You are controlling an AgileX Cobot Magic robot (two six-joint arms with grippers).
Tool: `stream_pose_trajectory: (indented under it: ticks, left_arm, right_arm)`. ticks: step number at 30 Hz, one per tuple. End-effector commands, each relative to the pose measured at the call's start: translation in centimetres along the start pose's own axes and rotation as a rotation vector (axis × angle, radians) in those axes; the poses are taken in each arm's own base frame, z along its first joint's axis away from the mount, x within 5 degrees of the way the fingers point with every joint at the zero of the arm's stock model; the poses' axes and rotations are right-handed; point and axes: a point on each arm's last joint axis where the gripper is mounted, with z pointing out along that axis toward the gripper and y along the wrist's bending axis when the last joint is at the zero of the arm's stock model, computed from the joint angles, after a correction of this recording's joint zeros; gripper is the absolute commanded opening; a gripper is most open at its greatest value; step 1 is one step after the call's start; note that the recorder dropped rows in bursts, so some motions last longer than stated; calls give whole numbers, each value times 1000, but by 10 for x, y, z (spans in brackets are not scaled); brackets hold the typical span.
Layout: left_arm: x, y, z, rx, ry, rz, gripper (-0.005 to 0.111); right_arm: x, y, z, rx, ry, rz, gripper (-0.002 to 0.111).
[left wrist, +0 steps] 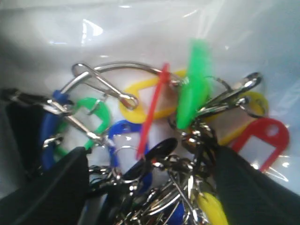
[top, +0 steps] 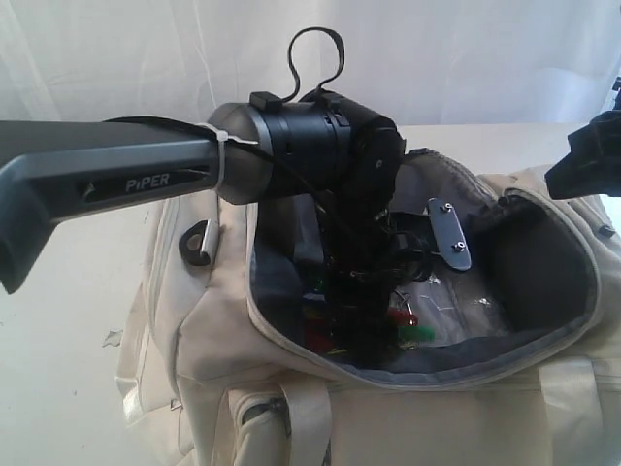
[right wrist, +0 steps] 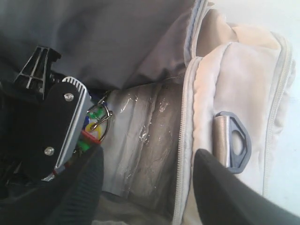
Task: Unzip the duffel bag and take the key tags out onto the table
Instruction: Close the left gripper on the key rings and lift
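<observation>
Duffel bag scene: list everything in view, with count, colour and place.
duffel bag: one, cream-beige with grey lining, unzipped, on the table
key tags: one bunch, green, red, blue, yellow and black, inside the bag
table: one, white, under the bag
strap rings: two seen, dark, one on each end of the bag
left pincer: one, black, open, inside the bag astride the key tags
right pincer: one, black, open, over the bag's open edge
</observation>
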Motion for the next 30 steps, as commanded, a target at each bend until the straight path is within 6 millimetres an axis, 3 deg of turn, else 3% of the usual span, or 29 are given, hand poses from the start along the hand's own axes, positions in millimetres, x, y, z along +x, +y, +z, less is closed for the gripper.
stream_pose_trajectory:
  ticks: [1,3,5,6,8,12,20,30]
  left_arm:
    - [11,-11,33,125,149,25,63]
    - [10,-13,36,158,132,35,61]
    - [9,-14,36,162,126,36,46]
    - [9,-14,36,162,126,38,26]
    - [9,-13,34,156,127,56,0]
    - [2,-8,2,120,85,56,0]
    - [-11,-2,-92,-40,-119,63,0]
    - [-7,-4,-130,-112,-203,64,0]
  right_arm:
    - [0,1,-2,-1,-11,6,54]
    - [0,1,-2,-1,-11,6,54]
    - [0,1,-2,-1,-11,6,54]
    - [0,1,-2,-1,-11,6,54]
    - [0,1,-2,-1,-11,6,54]
    - [0,1,-2,-1,-13,6,54]
    - [0,1,-2,-1,-13,6,54]
    - [0,0,-2,2,-14,4,54]
